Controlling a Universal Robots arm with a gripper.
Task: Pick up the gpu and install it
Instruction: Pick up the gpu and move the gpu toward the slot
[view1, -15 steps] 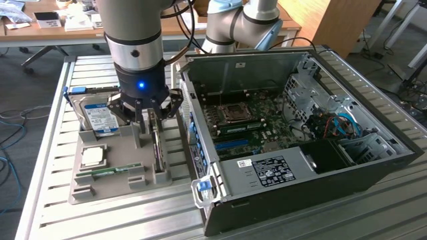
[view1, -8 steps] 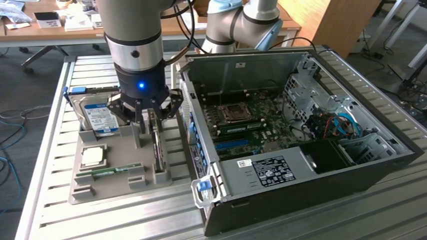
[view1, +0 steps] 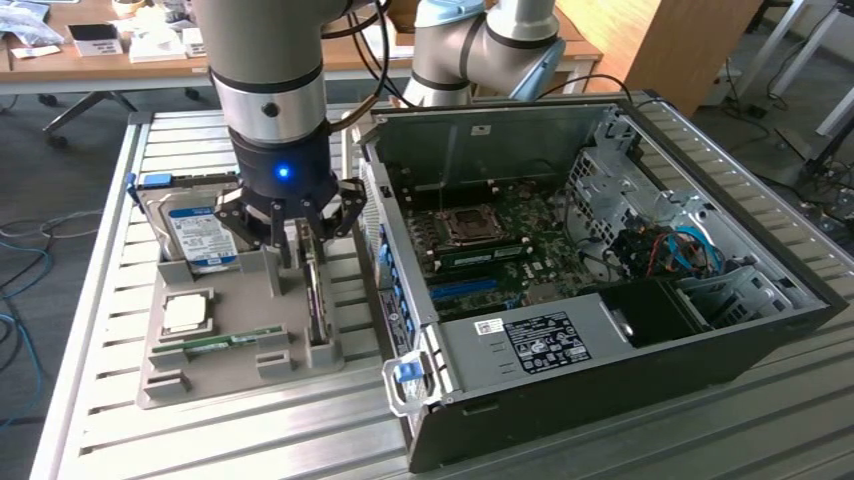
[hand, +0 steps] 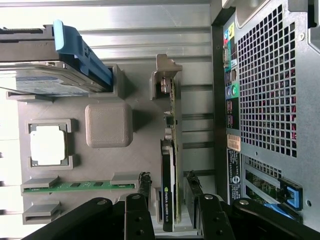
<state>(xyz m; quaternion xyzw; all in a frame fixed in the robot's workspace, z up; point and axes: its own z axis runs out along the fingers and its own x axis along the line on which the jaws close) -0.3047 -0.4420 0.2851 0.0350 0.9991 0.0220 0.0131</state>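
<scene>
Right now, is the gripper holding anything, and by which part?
Nothing is held. The gripper has its jaws open on either side of the gpu, which stands on edge in the gray tray, with gaps on both sides.

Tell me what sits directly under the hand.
The gpu stands on edge in the grey tray, straddled by the open hand. Its lower edge is hidden down in the tray's slot.

The tool (hand: 168, 181) stood open, its fingers (hand: 145, 186) flanking the gpu (hand: 169, 150); it stood on edge in a grey tray (hand: 142, 145). A memory stick (hand: 80, 186) and a processor (hand: 48, 146) lay in the same tray.
</scene>
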